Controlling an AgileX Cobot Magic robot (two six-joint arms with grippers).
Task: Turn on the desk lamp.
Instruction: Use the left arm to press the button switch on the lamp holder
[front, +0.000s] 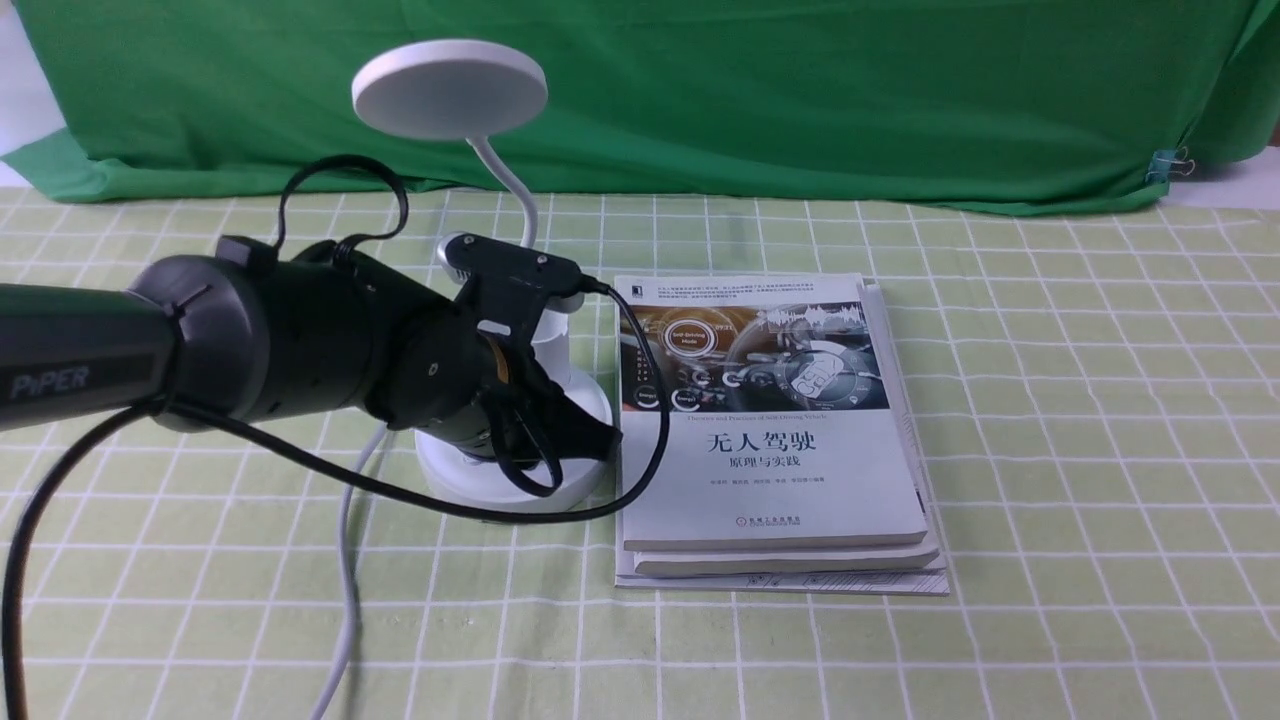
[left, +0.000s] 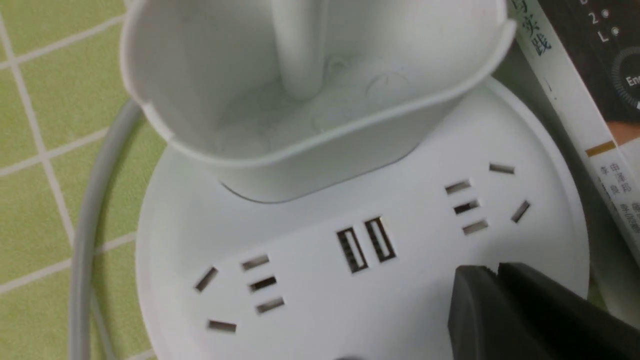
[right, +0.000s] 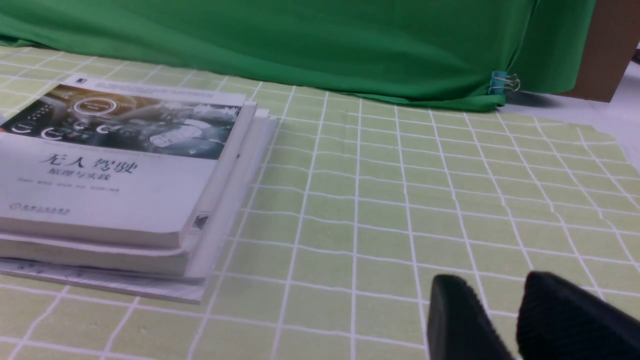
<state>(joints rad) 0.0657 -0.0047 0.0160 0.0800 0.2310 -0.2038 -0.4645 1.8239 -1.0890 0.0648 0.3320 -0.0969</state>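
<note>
Green backdrop cloth (front: 800, 90) hangs along the back edge. The worktop is covered w/ a pale green checked cloth (front: 1050, 450). The desk lamp (front: 450, 88) stands left of centre, approx. midway betw. front & back edges. No glow is seen under its head, and its white cord (front: 345, 580) trails to the front edge. A book stack (front: 770, 430) lies just beside its base (left: 320, 280), on the right-edge side.

The left gripper (left: 492, 275) is clenched w/ nothing betw. the fingers, tip low over the base rim near the USB slots (left: 365, 245); can't tell if it touches. The right gripper (right: 497, 287) is slightly parted & empty, low over bare cloth toward the right edge, well apart from the lamp.

Step in hand, prob.: press the power button w/ the closed tip. Only the edge of a dark round button shows in the left wrist view, so it's likely on the near rim, mostly out of shot. Best to come straight down w/ a light push, avoid the sockets & cup holder (left: 300, 130), and not shove the base into the books.
</note>
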